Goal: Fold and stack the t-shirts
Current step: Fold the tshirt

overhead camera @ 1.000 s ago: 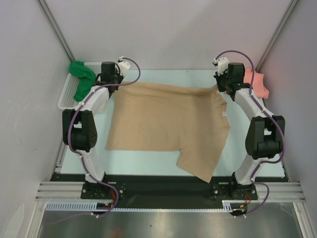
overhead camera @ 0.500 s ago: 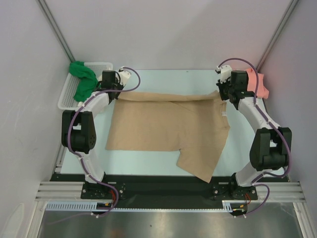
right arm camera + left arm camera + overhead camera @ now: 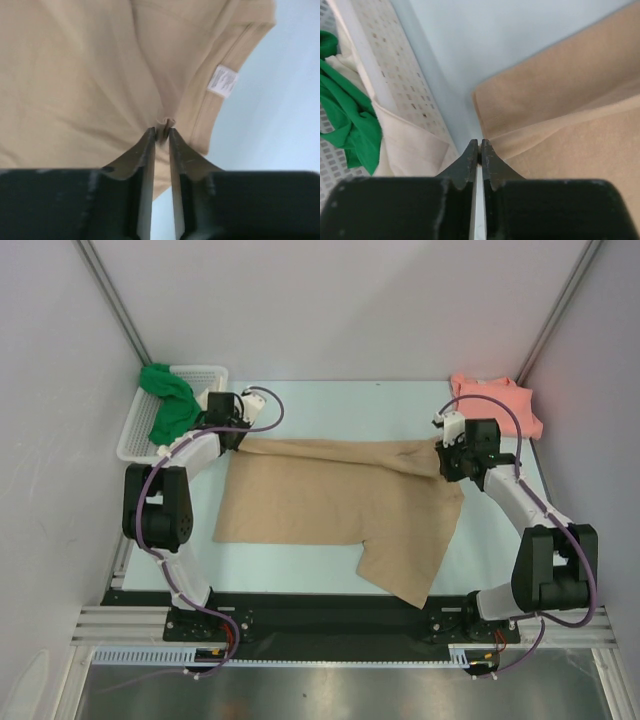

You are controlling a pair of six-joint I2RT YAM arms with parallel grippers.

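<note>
A tan t-shirt (image 3: 330, 502) lies spread on the table with its far edge folded toward the near side, and one sleeve hangs over the front edge. My left gripper (image 3: 238, 438) is shut at the shirt's far left corner. In the left wrist view the tips (image 3: 479, 145) meet right at the edge of the tan cloth (image 3: 560, 100). My right gripper (image 3: 446, 462) pinches a pucker of the tan cloth (image 3: 75, 75) near the collar, its jaws (image 3: 160, 131) a sliver apart. A green t-shirt (image 3: 168, 405) and a cream one (image 3: 405, 145) lie in the basket. A salmon t-shirt (image 3: 495, 400) lies at the back right.
The white lattice basket (image 3: 205, 373) stands at the table's far left corner, close beside my left gripper, its wall (image 3: 390, 65) filling the left of that wrist view. Grey walls close in on both sides. A white label (image 3: 222, 81) shows inside the tan collar.
Both grippers have moved toward the near side, dragging the tan shirt's far edge over the body. The right arm has come off the salmon shirt, which now shows fully.
</note>
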